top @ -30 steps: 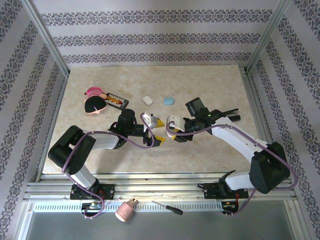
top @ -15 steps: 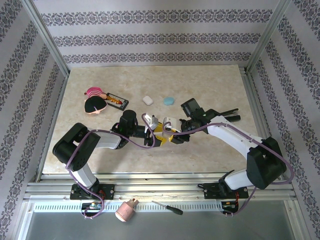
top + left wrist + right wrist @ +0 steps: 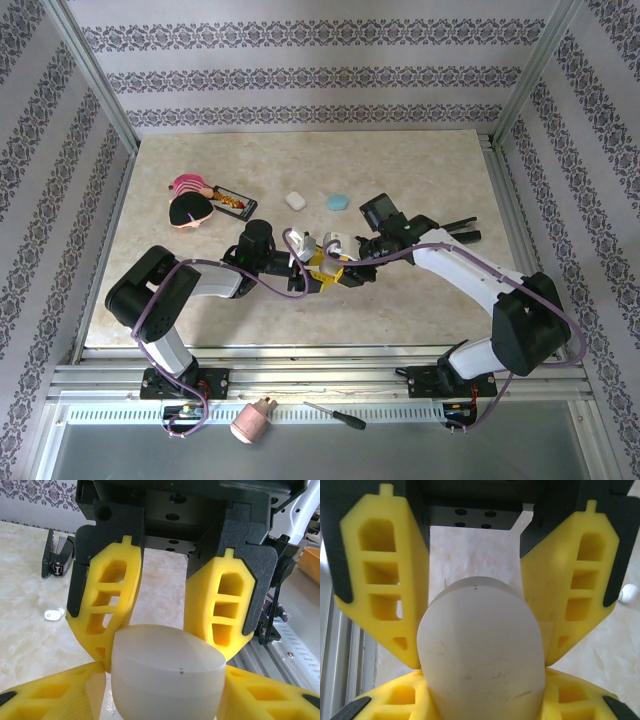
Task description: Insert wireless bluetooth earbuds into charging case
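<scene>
Marble tabletop [image 3: 30, 570] underlies a smooth white case [image 3: 167, 675] and tiny glossy earbud [image 3: 54, 614].

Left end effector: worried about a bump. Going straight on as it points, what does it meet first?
The white case, sitting between its fingers; just past it, the right end effector grips the same case. Depth is unclear.

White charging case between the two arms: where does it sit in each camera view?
Top external: white charging case mid-table, where the two arms meet.
Left wrist: bottom centre.
Right wrist: lower centre.
Shared landmark: two pairs of yellow jaws flanking it.
</scene>
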Motion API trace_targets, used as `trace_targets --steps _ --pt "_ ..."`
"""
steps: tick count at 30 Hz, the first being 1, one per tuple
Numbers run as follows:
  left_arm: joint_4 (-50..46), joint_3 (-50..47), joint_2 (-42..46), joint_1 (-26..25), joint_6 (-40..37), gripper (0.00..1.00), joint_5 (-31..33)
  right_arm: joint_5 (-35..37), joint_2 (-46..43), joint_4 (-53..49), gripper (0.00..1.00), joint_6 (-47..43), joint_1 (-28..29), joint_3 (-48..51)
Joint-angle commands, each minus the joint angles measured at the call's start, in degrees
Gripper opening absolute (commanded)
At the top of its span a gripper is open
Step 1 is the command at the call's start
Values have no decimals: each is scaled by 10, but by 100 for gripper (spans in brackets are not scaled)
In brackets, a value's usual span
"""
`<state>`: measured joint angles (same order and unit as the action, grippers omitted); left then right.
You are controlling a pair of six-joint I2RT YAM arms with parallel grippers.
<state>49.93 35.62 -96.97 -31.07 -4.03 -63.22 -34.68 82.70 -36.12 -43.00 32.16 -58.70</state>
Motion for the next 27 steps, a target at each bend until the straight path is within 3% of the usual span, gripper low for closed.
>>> trace_targets --steps 1,10,17,27 --pt "26 0 0 -8 -12 53 -23 -25 9 -17 27 0 8 -22" --pt "24 -1 1 -8 -17 38 -25 -22 15 -29 28 -2 9 -28" --pt "47 -1 5 -7 8 30 -21 -16 7 -24 40 1 9 -29" --pt "71 -4 4 -5 31 26 -11 -8 -44 -36 81 6 -5 -17"
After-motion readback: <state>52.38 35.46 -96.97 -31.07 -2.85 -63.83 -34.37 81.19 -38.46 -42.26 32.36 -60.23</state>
